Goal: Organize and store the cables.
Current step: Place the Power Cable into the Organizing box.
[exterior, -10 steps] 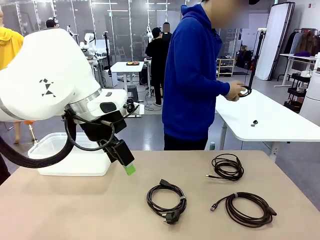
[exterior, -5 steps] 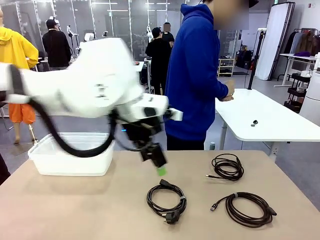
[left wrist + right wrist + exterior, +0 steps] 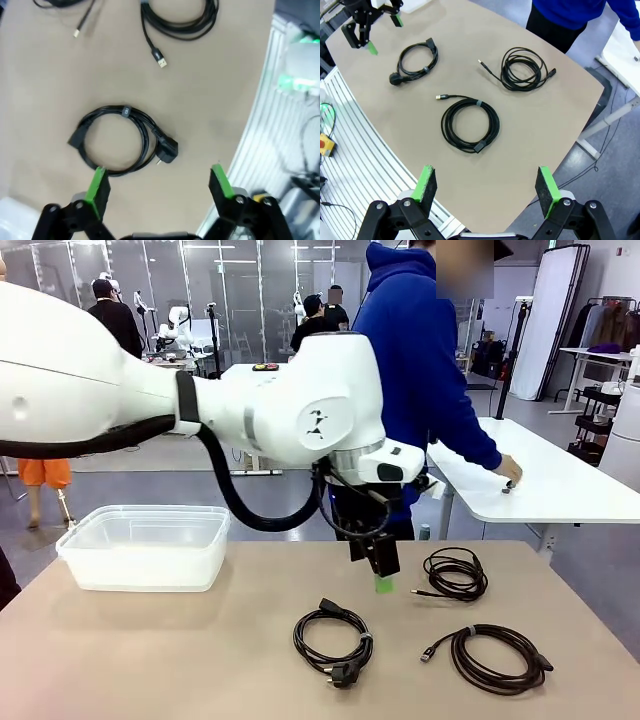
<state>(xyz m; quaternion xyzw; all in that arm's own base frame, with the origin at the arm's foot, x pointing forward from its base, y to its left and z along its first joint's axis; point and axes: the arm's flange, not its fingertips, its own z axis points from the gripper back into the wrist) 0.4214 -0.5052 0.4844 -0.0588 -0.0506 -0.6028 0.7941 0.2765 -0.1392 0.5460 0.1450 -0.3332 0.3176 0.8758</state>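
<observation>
Cables: three coils loose on table (image 3: 150,660). Plug coil (image 3: 333,640) at 6 o'clock, small coil (image 3: 455,573) at 2, large coil (image 3: 495,658) at 4. Bin (image 3: 140,510) at 10 o'clock appears empty. Left gripper (image 3: 382,575) hovers near plug coil, jaws wide, holding nothing; right gripper (image 3: 485,172) likewise wide and empty. None stored yet.

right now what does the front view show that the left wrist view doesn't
Front view: the person, one hand on the far table. Left wrist view: both fingers of the open left gripper, and the ribbed panel beside the table. Shared: the plug cable whole, the far cable and near cable (cropped in the wrist view), and the left gripper.
</observation>
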